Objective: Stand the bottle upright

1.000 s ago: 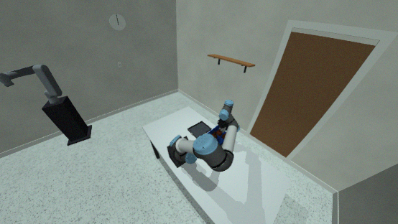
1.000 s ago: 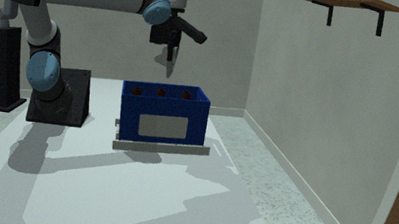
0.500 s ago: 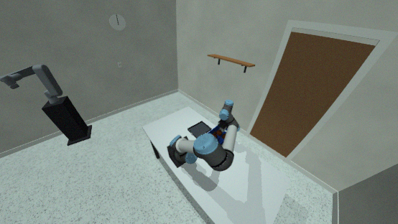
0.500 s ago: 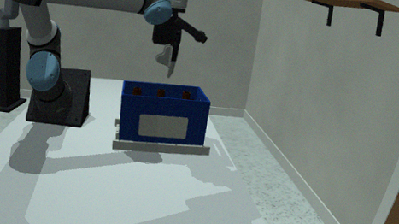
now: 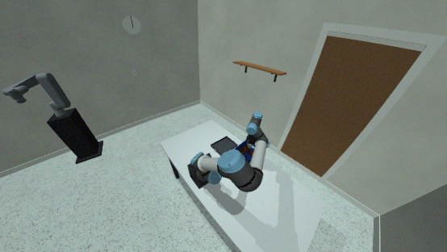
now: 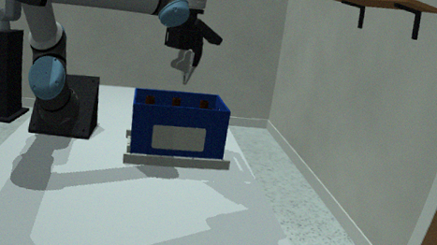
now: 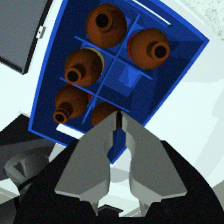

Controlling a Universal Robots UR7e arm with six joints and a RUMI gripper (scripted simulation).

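Observation:
A blue crate point(image 7: 117, 70) with brown bottles in its cells fills the wrist view. I see bottles at the top point(image 7: 105, 25), upper right point(image 7: 150, 48), middle left point(image 7: 82, 67) and lower left point(image 7: 70, 102); a fifth point(image 7: 104, 114) is partly hidden behind my fingers. One cell point(image 7: 129, 77) is empty. My gripper point(image 7: 118, 113) is shut and empty, hovering above the crate point(image 6: 179, 122); in the exterior view its fingertips point(image 6: 186, 73) hang over the crate's back edge. The dark tray point(image 7: 20, 30) lies beside the crate and also shows in the top view point(image 5: 224, 144).
The crate stands on a light flat base point(image 6: 176, 160) on the white table. The arm's dark base block point(image 6: 70, 106) sits to the left. A wall runs close behind and to the right of the table. A second black pedestal point(image 6: 2, 75) stands farther left.

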